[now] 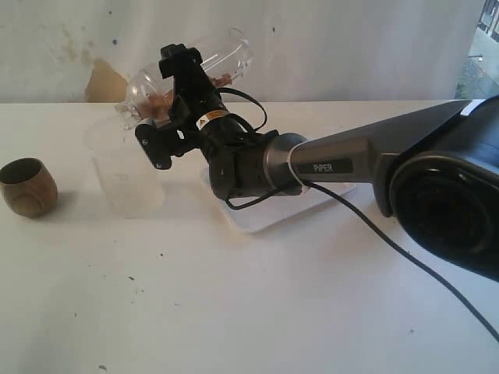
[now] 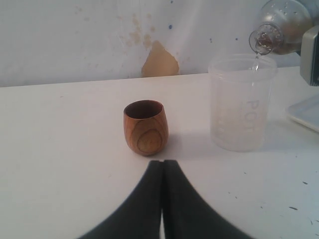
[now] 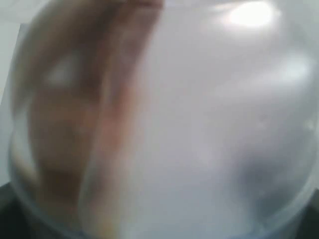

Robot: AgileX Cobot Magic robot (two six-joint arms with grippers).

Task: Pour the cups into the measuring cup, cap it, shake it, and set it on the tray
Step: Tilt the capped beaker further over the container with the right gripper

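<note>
Right pincer (image 1: 171, 97) clamps tilted clear plastic bottle (image 1: 230, 54) over frosted plastic cup (image 1: 125, 175) rim; left pincer (image 2: 163, 167) closed, empty, short of brown wooden cup (image 2: 145, 127); open white worktop (image 1: 234, 312) in front

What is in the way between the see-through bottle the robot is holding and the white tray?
Nothing that shows. The right gripper holds the bottle tipped over in the air. The tray lies lower down, mostly hidden under that same arm. The frosted cup stands beside the tray, not on it.
</note>
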